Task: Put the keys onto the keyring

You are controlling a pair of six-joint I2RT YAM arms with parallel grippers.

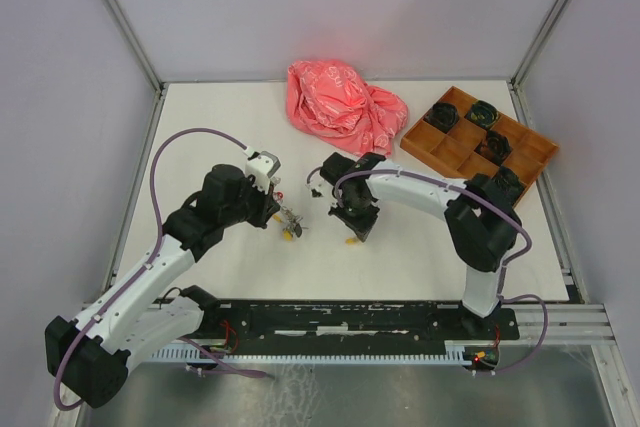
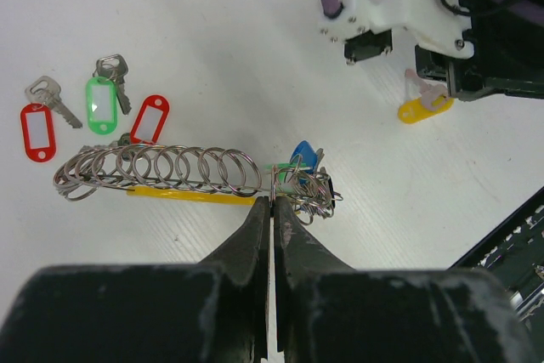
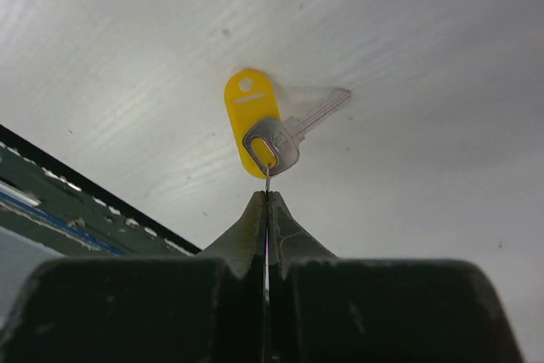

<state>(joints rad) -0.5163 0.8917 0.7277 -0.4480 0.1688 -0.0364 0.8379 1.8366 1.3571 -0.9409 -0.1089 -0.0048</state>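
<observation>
Pinching the keyring (image 2: 187, 196), fully closed left fingers (image 2: 253, 231) steady it; right fingers (image 3: 249, 225), shut and empty, are just above the yellow-tagged key (image 3: 285, 142) on the table.

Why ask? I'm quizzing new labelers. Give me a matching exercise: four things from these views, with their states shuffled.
1 yellow-tagged key
2 green-tagged key
3 blue-tagged key
4 keyring

A gripped by the left pincer
B lying loose on the table
C just below the right pincer
D clustered beside the left pincer's tip

Pairs: 1-C, 2-B, 3-D, 4-A
</observation>
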